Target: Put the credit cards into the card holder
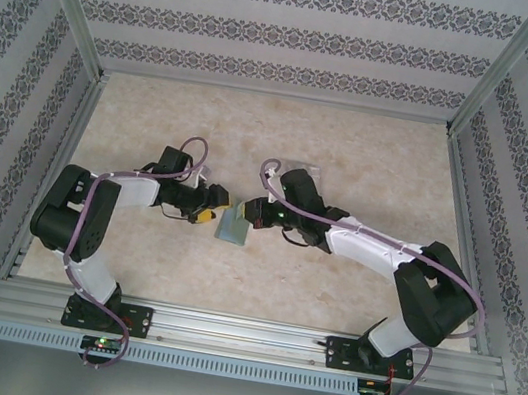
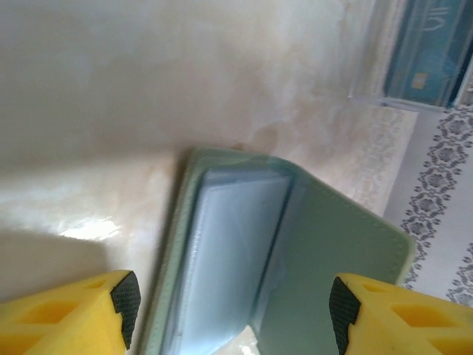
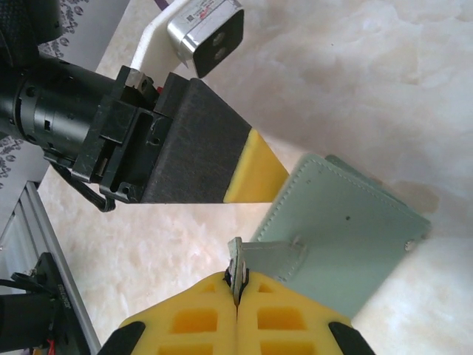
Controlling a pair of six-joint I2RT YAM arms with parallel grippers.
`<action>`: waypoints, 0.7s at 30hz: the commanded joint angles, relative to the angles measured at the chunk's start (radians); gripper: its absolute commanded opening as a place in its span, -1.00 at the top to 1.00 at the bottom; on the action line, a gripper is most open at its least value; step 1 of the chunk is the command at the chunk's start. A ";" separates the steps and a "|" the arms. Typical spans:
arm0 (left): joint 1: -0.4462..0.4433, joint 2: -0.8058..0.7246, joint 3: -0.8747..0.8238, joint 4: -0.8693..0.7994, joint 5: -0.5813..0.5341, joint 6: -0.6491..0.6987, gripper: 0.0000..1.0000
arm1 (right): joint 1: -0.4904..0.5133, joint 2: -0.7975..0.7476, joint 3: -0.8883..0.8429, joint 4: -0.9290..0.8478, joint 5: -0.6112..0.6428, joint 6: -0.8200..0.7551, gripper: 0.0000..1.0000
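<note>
Right pincer (image 3: pixel 236 285) pinches the card holder's (image 3: pixel 347 229) tab (image 3: pixel 277 255); left pincer (image 2: pixel 234 299), spread, seemingly straddles it.

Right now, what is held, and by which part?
The right end effector pinches the card holder by its closure tab; the left end effector stands open.

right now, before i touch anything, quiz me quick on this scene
1. True or false: the right pincer is shut on the tab of the wallet.
2. The left pincer is: A) shut on a card B) open, facing the open wallet C) resting on the rail.
3. What colour is the card in the clear case beyond the wallet?
Key: 1 true; 2 B; 3 blue.
</note>
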State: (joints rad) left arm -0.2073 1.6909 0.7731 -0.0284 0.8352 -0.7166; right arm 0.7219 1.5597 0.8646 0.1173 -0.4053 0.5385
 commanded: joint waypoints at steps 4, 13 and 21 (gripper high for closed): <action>0.011 -0.002 0.009 -0.120 -0.115 0.078 -0.31 | -0.042 -0.081 -0.094 0.001 0.045 -0.019 0.99; -0.008 -0.052 -0.006 -0.116 -0.135 0.119 -0.40 | -0.143 -0.201 -0.256 0.001 0.072 -0.008 0.99; -0.067 -0.085 0.007 -0.089 -0.157 0.133 -0.51 | -0.286 -0.302 -0.360 0.003 0.031 0.052 1.00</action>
State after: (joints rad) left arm -0.2550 1.6199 0.7723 -0.1081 0.6960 -0.6132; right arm 0.4633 1.2888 0.5335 0.1169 -0.3584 0.5686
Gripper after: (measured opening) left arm 0.757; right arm 0.041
